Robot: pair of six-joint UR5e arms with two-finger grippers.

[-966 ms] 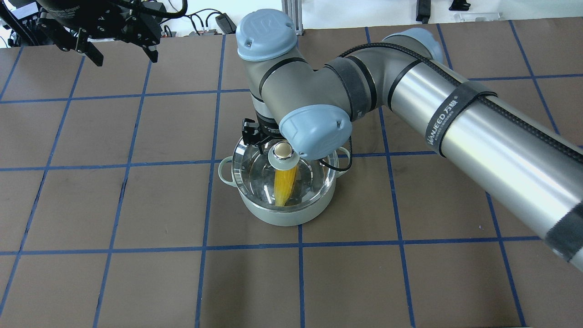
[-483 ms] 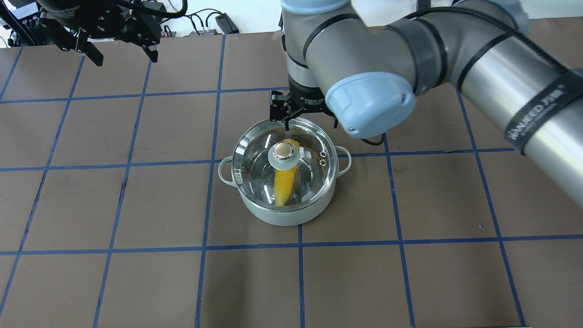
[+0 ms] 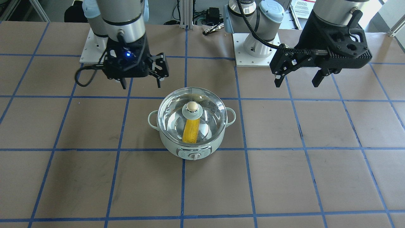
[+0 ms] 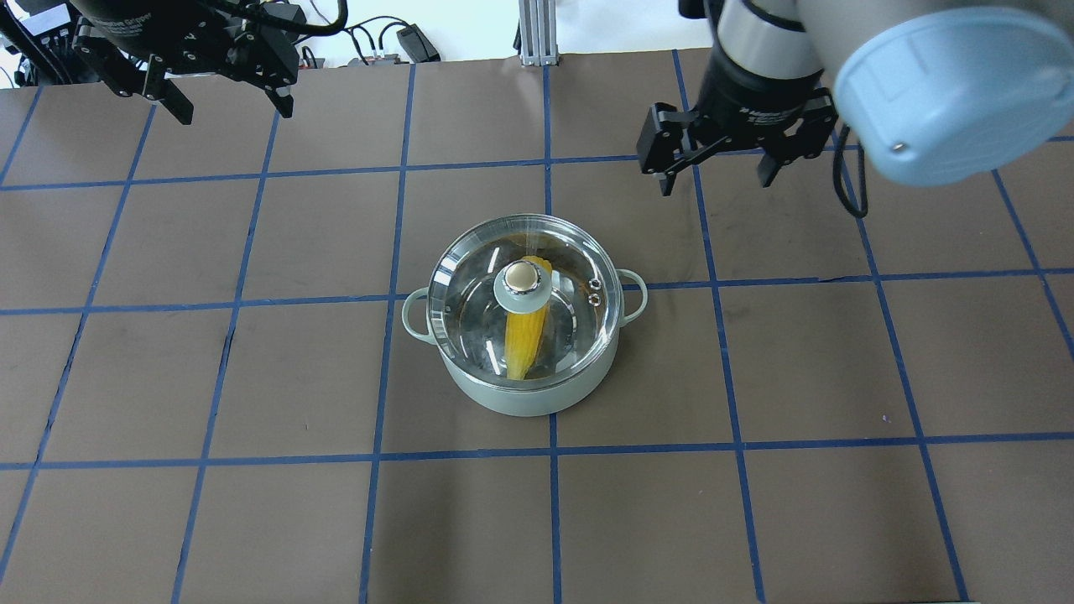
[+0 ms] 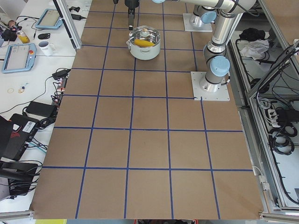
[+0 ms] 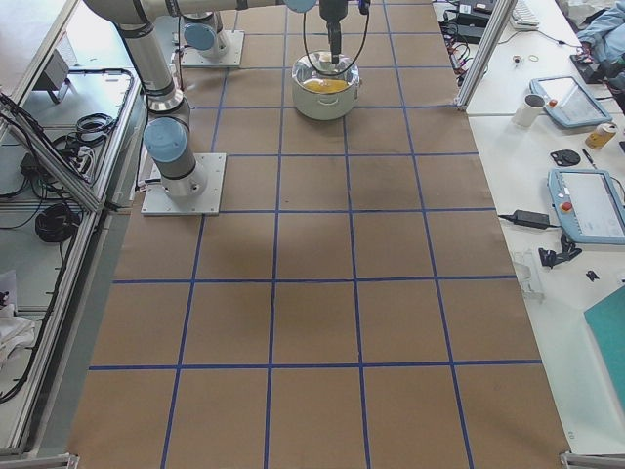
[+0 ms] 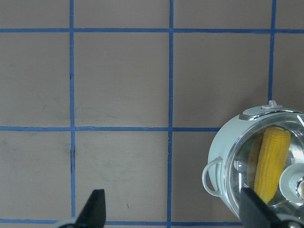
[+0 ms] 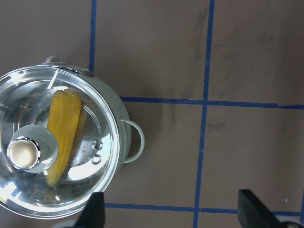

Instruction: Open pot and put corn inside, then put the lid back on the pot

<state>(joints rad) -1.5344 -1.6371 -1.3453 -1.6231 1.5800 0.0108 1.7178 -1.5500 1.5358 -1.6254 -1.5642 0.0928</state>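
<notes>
Pot [image 4: 524,394]: we are finding it standing on the table [image 4: 252,503], near the middle.
Lid [image 4: 470,289]: we are seeing it sitting on the pot's rim, knob up.
Corn [image 4: 524,335]: it is lying inside the pot under the glass, tapered end toward the robot.
Left jaws: we are noting them hanging spread and empty, well apart from the pot.
Right jaws: they are hanging spread and empty too, raised near the pot, touching nothing.

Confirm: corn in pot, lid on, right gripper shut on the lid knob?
No. The corn is in the pot, lid on, but the right gripper is open and apart from the knob, as the overhead exterior view shows.
</notes>
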